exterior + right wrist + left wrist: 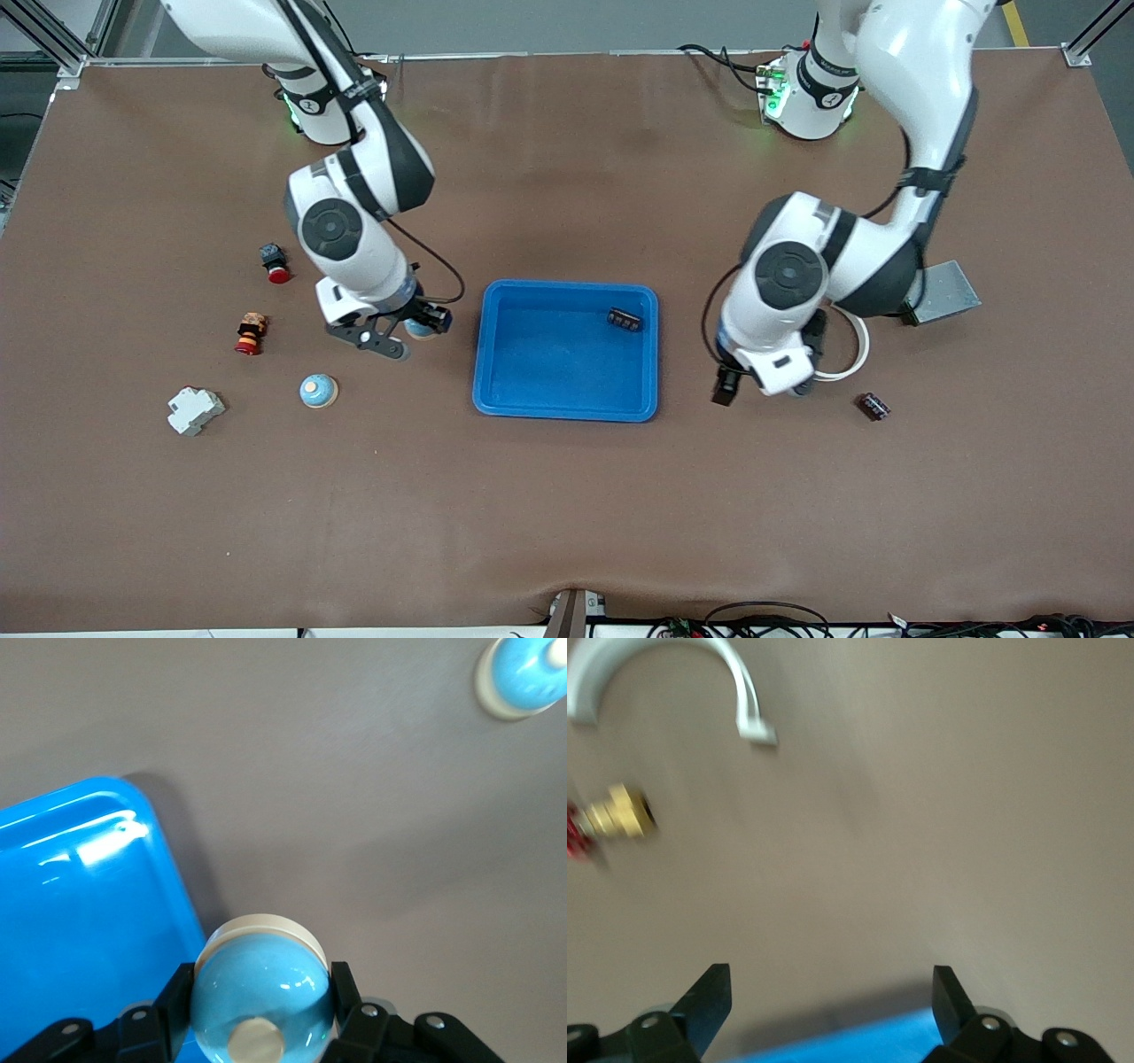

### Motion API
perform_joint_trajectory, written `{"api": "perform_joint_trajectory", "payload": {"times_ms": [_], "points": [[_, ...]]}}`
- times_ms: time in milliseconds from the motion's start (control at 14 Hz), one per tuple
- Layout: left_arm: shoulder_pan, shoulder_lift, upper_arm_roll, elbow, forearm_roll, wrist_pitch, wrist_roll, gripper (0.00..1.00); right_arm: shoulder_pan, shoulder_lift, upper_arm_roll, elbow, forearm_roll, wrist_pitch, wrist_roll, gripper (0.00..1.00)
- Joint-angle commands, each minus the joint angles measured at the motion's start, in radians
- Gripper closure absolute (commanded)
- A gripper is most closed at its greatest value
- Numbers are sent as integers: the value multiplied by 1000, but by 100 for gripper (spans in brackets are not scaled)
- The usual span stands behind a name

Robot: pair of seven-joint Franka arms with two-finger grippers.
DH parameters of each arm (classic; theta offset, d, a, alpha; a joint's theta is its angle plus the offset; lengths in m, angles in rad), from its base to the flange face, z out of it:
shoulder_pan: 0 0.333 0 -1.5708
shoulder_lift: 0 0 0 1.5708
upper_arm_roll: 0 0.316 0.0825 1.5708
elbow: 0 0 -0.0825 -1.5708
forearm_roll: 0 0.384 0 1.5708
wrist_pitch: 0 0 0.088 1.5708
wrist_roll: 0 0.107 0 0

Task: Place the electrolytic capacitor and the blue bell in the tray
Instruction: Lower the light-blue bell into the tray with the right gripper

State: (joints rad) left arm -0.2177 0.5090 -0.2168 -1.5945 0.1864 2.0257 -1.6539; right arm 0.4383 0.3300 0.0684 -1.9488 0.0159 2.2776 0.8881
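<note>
Now two blue bells, one in right gripper, one on table.

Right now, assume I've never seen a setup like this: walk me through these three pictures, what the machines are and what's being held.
The wide picture looks down from a high camera at two white robot arms bolted along one edge of a brown table. The other two come from small cameras on each arm's wrist, looking past its two-finger gripper.

The right gripper hangs beside the blue tray, shut on a blue bell; its wrist view shows the dome between the fingers. The left gripper is open and empty, over bare table at the tray's other end.

A small black part lies in the tray. On the table lie a second blue bell, two red-tipped buttons, a white block, a white curved handle, a grey metal box and a small dark cylinder.
</note>
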Motion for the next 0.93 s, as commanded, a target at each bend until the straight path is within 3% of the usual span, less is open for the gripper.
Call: {"api": "perform_joint_trajectory", "payload": {"times_ms": [0,356,570,854], "points": [[116,-15,-9,-25,21,-35,197,0,62,47,-9,30,-2,42,115,100],[254,12,-7,-47,21,-16,442,0,175,168,-10,88,-8,138,308,100],[325,35,-7,-38,19,-15,576,0,191,222,-12,109,-19,152,331,100],[374,94,-4,-53,19,102,592,0,192,290,-10,175,-13,138,331,100]]}}
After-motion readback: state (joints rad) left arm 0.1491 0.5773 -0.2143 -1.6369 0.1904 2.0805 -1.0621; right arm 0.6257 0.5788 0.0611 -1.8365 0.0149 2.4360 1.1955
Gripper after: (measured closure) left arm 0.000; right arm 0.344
